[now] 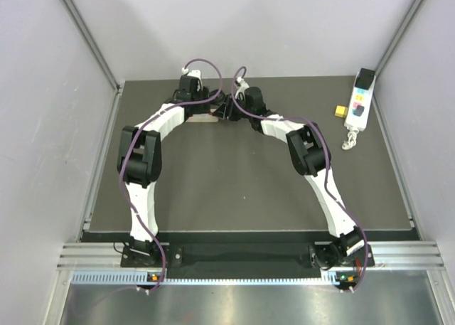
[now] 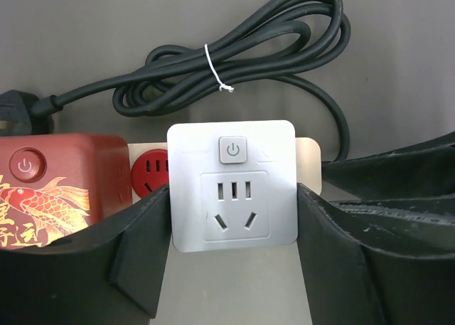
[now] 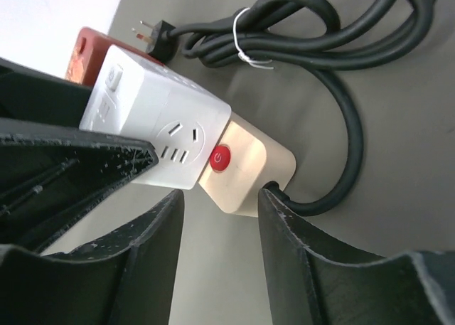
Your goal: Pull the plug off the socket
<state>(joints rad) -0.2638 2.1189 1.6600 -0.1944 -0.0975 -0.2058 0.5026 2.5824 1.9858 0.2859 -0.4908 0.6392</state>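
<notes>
Sitting on: the white adapter plug (image 2: 232, 186) is seated in a cream power strip (image 3: 245, 172) at the far middle of the dark table (image 1: 234, 190).
Look: a square white cube with rounded corners; its face has a grey power button above a panel of slotted socket holes.
Left gripper (image 2: 232, 195): its black fingers (image 2: 153, 225) press against two opposite sides of the plug, closed on it.
Right gripper (image 3: 217, 204): its jaws stand partly apart, straddling the strip's cord end. I cannot tell if they clamp it.
Strip end: a round red button (image 3: 220, 157) sits just beside the plug.
Other neighbour: a red adapter (image 2: 53, 186) with a carp picture.
Cord (image 2: 284, 48): black and coiled behind the strip, bound with a white tie (image 2: 213, 65).
</notes>
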